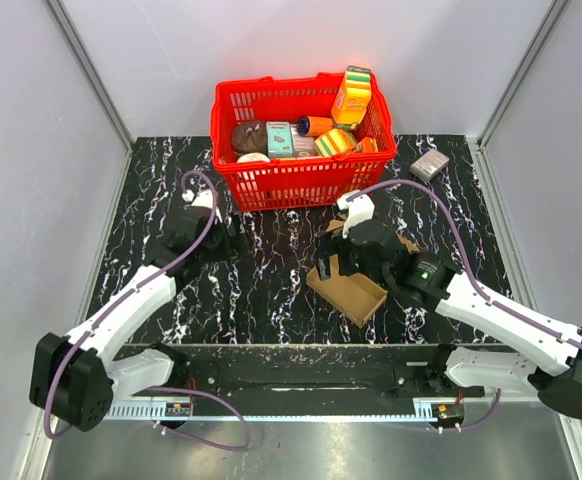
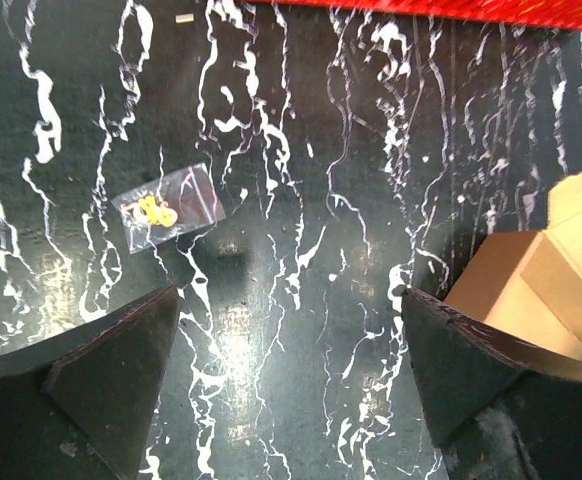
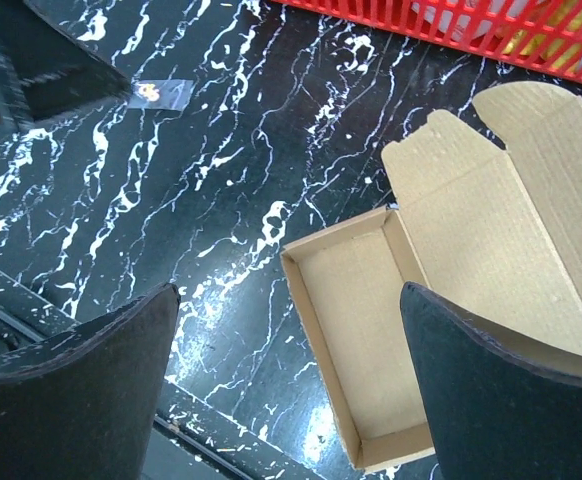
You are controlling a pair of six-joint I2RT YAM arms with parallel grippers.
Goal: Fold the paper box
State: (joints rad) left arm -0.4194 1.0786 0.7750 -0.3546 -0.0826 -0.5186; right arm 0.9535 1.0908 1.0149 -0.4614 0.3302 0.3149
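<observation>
Black marble-patterned bench [image 1: 271,310] fills the space between pale grey walls, with a red basket [image 1: 291,185] of groceries at the middle of its far edge and a small grey box [image 1: 430,165] near the far right corner. The paper box [image 3: 346,330] lies right of the bench's middle, toward the near edge. Its tray is formed: four walls stand up around a bare floor. Its lid [image 3: 511,230] lies back flat toward the basket, tuck flaps unfolded. By my reckoning, the job is well over halfway, with the lid left to swing over and tuck in.

My right pincer [image 3: 289,300] hangs above the tray, spread wide and holding nothing. My left pincer [image 2: 289,330] is equally wide and empty, over bare bench left of the box, near a small clear bag [image 2: 168,208].
</observation>
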